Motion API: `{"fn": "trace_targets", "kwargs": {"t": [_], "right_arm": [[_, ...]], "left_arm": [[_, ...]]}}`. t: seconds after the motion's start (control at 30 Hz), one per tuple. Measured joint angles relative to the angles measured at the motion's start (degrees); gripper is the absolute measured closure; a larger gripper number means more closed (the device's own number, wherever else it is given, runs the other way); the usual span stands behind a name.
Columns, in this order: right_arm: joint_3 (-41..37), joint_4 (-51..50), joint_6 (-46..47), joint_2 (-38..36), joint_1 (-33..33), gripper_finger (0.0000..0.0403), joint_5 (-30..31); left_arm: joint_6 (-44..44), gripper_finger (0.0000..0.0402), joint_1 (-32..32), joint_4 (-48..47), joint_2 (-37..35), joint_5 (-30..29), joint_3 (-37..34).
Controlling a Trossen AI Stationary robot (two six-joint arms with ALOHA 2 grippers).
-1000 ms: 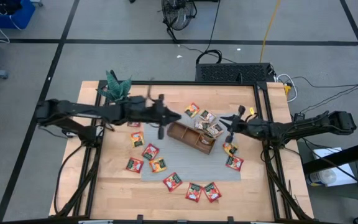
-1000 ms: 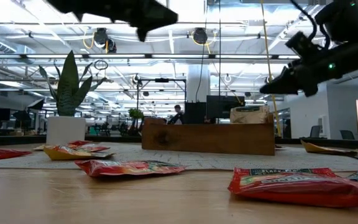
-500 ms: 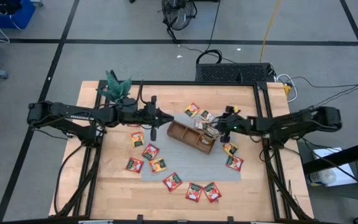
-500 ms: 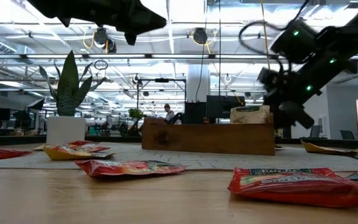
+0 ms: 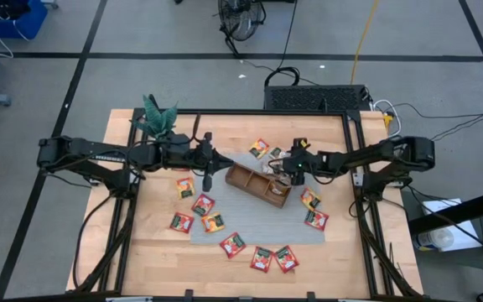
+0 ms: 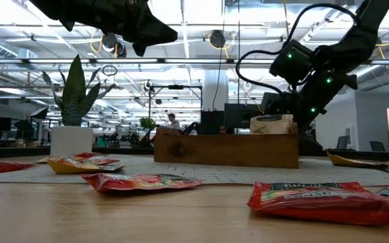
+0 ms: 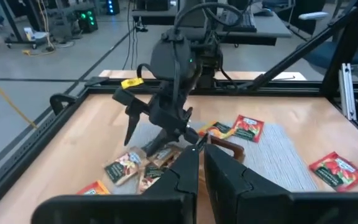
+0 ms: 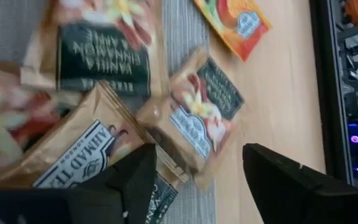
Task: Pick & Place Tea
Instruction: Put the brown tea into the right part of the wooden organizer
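right gripper point(image 5: 293, 167) | fingers spread, nothing held, lowered over tan sachets point(image 8: 191, 115) at tray point(image 5: 243, 178) 3 o'clock end for pickup | left gripper point(image 5: 207, 172) | shut, empty, parked at 9 o'clock | red sachets point(image 5: 262, 257) scattered 6 o'clock

I see the pale wooden bench point(image 5: 158, 252) carrying a grey woven mat point(image 5: 250, 231), scattered red and orange tea sachets point(image 5: 182, 221), a brown wooden compartment tray point(image 5: 257, 185) and a potted plant point(image 5: 158, 117).
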Motion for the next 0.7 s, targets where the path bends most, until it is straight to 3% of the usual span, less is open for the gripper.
{"fn": "trace_targets", "kwargs": {"t": [0.3,0.43,0.57,0.7], "right_arm": [[0.0,-0.6,2.6,0.3,-5.2,0.0203,-9.8],[0.0,-1.2,3.7,0.3,-6.2,0.0225,-10.5],[0.0,-1.7,4.7,0.4,-7.0,0.0270,-10.9],[-0.1,-1.9,6.8,0.4,-7.7,0.0346,-11.4]], "left_arm": [[1.1,0.0371,0.0,-1.1,0.0,0.0,0.0],[1.1,0.0371,0.0,-1.2,0.0,0.0,0.0],[1.1,0.0371,0.0,-1.2,0.0,0.0,0.0],[1.1,0.0371,0.0,-1.2,0.0,0.0,0.0]]}}
